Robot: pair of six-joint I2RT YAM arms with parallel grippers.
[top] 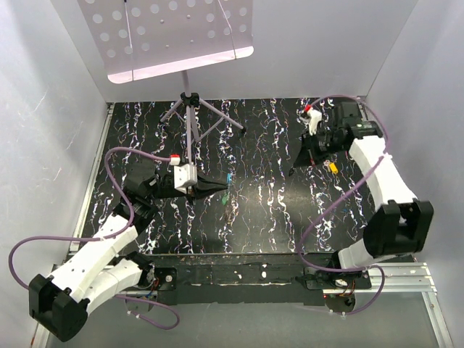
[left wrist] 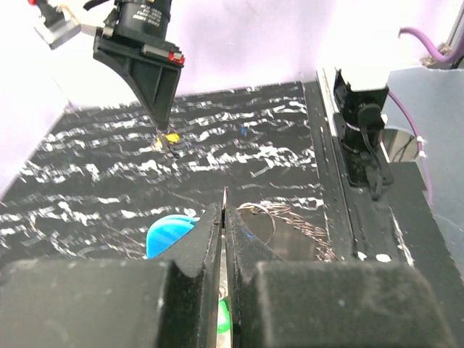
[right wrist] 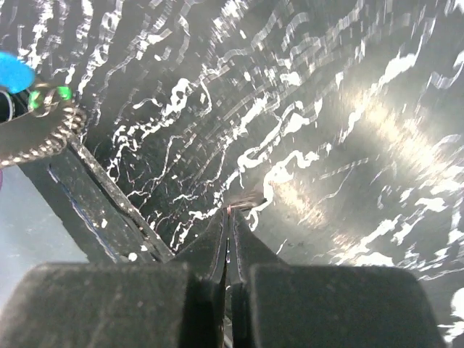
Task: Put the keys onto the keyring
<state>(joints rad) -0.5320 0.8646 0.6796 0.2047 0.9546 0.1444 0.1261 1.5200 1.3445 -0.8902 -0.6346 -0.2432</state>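
Beside the left claw, the keyring shows its loop, unseen overhead.

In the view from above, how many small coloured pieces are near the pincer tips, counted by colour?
Blue piece: 1
Green piece: 1
Yellow piece: 1
Total: 3

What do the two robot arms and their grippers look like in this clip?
The left arm and right arm have white moulded shells with black joint housings. A purple cable loops along each. The left gripper and right gripper each have two black wedge-shaped fingers tapering to thin tips. A white connector with red tab sits at each wrist.
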